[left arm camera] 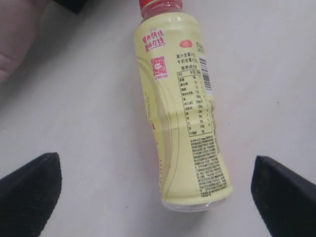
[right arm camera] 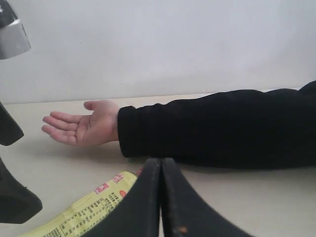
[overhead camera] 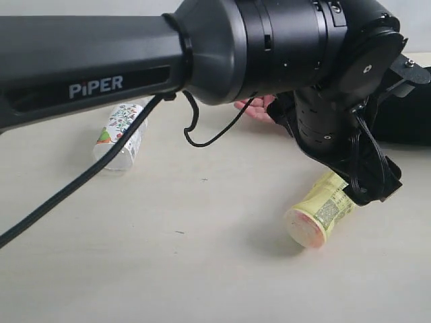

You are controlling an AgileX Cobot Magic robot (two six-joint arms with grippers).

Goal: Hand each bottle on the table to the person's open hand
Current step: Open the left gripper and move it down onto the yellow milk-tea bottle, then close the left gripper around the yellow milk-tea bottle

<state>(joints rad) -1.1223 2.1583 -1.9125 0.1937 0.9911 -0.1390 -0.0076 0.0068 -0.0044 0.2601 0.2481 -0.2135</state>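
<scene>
The floral bottle [overhead camera: 120, 138] lay on the table [overhead camera: 202, 269], well left of the yellow bottle [overhead camera: 320, 210], which was on its side. The person's open hand [right arm camera: 81, 126] rested palm-up behind that bottle. The left gripper [left arm camera: 155, 197] was spread wide, its fingers either side of the bottle's base end and clear of it. The right gripper [right arm camera: 160, 170], clenched and empty, sat well off to one side.

Three close views around yellow bottle [left arm camera: 182, 118]

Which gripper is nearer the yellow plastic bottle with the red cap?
Left. The left gripper hangs open astride the yellow plastic bottle; the right gripper, shut, sits off to one side.
</scene>
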